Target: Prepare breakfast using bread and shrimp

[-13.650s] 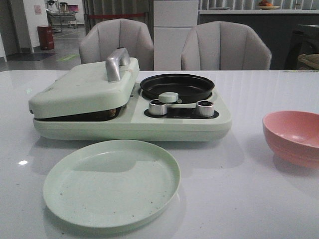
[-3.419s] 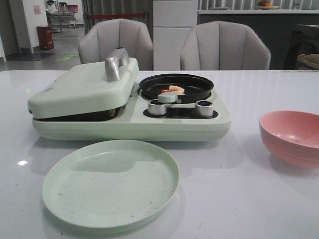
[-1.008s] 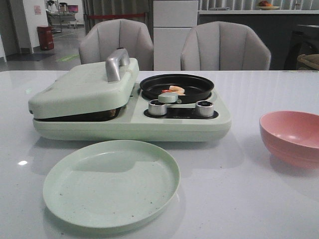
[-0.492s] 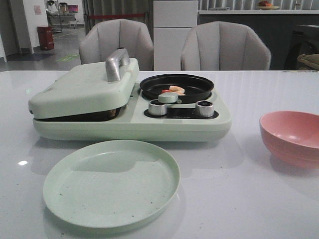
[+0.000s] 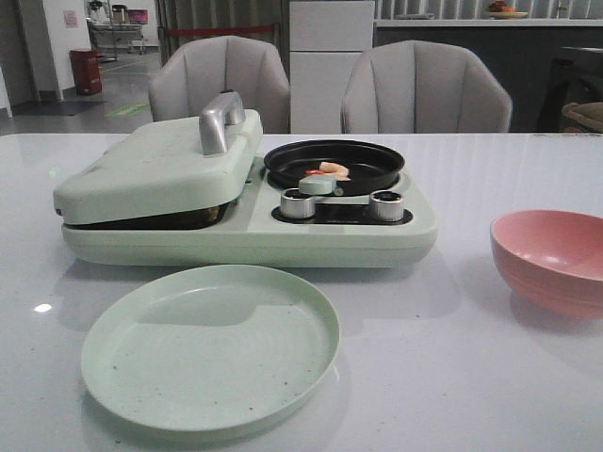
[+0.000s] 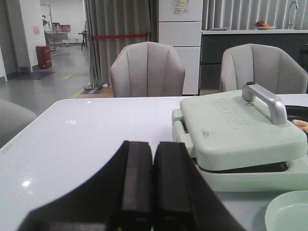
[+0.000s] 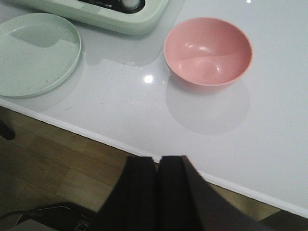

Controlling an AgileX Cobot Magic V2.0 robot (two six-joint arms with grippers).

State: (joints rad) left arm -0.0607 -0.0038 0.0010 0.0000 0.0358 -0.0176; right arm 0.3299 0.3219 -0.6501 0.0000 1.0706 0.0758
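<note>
Shrimp in the black pan, both grippers pressed closed and holding nothing.

Nearest on the white table (image 5: 452, 377) lies a pale green plate (image 5: 210, 347), with a pink bowl (image 5: 551, 259) well apart to its right. Behind the plate stands the green cooker (image 5: 247, 231), its lid (image 5: 155, 169) down on the left side; the bread cannot be seen. The shrimp (image 5: 332, 170) rests in the round pan (image 5: 334, 164) on the cooker's right side. The left gripper (image 6: 153, 190) and right gripper (image 7: 159, 187) each have their fingers together.
</note>
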